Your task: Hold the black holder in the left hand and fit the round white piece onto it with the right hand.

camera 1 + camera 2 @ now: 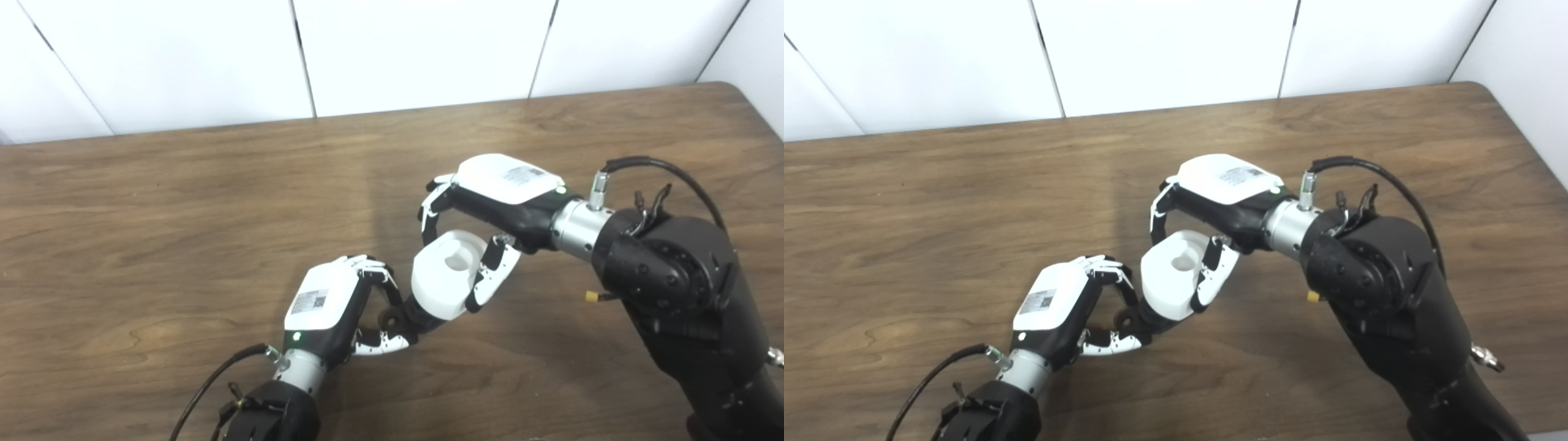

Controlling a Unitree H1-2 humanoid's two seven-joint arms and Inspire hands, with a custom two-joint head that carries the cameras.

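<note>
My left hand is shut on the black holder, held just above the wooden table near the front centre. Only a small part of the holder shows between the fingers and the white piece. My right hand is shut on the round white piece, a thick cylinder with a round hollow in its upper face. The white piece is tilted and its lower end meets the holder's tip. In the right eye view the white piece sits between both hands the same way.
The wooden table stretches to the left and back. A white panelled wall stands behind it. The right arm's bulky black forearm fills the front right.
</note>
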